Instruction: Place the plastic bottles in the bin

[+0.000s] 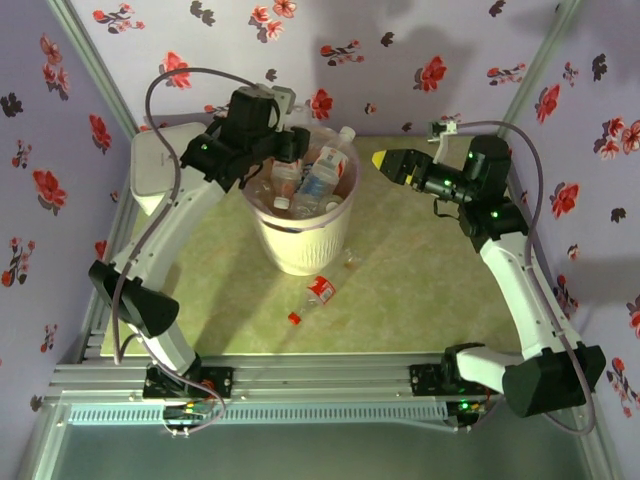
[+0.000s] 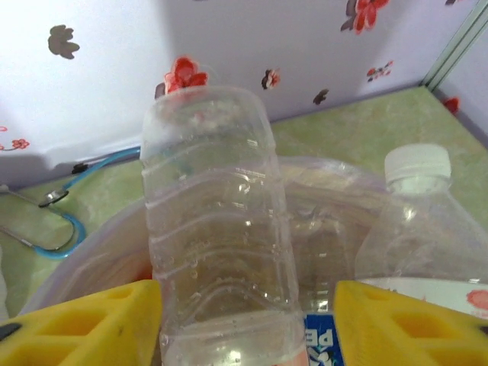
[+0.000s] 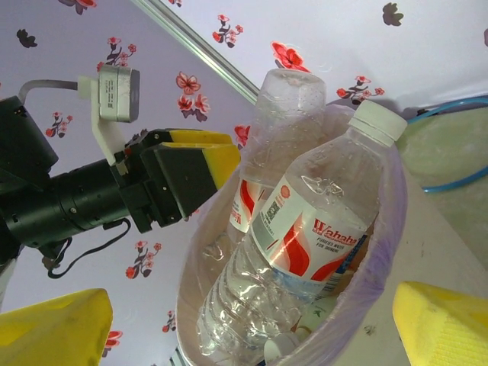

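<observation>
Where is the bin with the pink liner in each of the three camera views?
Top external: the bin stands upright at centre frame.
Left wrist: the bin's lined rim curves across the middle, behind the clear bottle.
Right wrist: the bin sits centre to right, seen tilted.
Shared landmark: the white-capped bottle standing in it, at the right in the left wrist view and central in the right wrist view.

The pale green table (image 1: 420,290) bears a cream bin (image 1: 300,245) at centre, a white rounded box (image 1: 155,165) back left, and, before the bin, a crushed red-labelled bottle (image 1: 320,291) near a red cap (image 1: 294,318).
</observation>
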Action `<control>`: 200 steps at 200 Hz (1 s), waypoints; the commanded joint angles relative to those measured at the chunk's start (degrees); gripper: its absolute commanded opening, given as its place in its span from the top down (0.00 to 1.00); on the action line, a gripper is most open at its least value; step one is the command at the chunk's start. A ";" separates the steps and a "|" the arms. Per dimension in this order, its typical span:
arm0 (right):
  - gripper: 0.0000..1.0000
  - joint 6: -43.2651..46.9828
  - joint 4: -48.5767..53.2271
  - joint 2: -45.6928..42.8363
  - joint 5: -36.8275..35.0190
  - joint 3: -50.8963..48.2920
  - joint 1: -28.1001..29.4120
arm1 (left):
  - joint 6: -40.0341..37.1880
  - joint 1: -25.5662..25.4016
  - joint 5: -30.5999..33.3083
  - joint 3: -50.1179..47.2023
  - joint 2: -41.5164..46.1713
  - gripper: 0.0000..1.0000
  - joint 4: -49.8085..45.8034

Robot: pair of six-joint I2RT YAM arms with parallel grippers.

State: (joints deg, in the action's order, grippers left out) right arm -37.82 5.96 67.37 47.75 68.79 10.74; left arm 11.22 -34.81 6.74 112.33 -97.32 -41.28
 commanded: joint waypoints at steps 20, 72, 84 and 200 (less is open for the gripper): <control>0.05 1.65 0.11 -1.04 -1.08 -0.58 -0.41 | 1.15 -2.16 3.76 -7.18 2.92 0.52 -0.88; 0.05 3.08 4.66 1.02 -4.43 -0.84 -0.38 | 7.10 -3.81 2.75 -19.42 5.14 0.71 3.95; 0.06 3.28 6.48 1.50 -6.11 -1.02 -0.40 | 8.29 -4.12 2.66 -22.04 5.93 0.73 5.37; 0.13 -19.10 6.98 1.98 -18.22 -25.27 0.36 | 9.46 -5.09 2.92 -25.99 4.76 0.74 9.68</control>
State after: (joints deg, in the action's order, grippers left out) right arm -49.08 16.69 70.89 30.68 48.82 9.67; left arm 19.57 -38.33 12.01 89.82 -89.12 -23.09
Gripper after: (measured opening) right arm 0.880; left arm 0.262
